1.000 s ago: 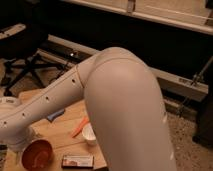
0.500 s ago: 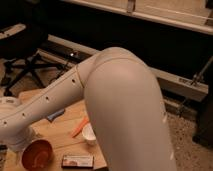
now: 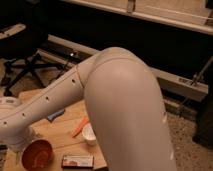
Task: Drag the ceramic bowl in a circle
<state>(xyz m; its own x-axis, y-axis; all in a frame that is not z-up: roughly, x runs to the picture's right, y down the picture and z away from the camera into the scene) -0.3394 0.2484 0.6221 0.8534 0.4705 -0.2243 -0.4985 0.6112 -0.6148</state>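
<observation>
**Item: tabletop scene, one-arm mobile robot**

- Robot arm (image 3: 117, 100): bulky white elbow fills the middle of the view. The forearm slopes down to the lower left, probably to bring the wrist low over the table for a dragging contact.
- Gripper (image 3: 19, 142): at the lower left edge, just beside the bowl's left rim. Fingers are spread wide and mostly masked by the wrist; contact with the bowl cannot be told.
- Ceramic bowl (image 3: 37, 154): reddish-brown, orange inside, upright on the wooden table (image 3: 57, 136) near its front-left corner, immediately right of the gripper. It does not look pinched.
- White cup (image 3: 90, 134): upright, right of the bowl, apart from it.
- Orange stick (image 3: 80, 127): beside the cup.
- Blue object (image 3: 55, 115): under the forearm.
- Flat packet (image 3: 77, 161): front edge.
- Office chair (image 3: 25, 55): behind.
</observation>
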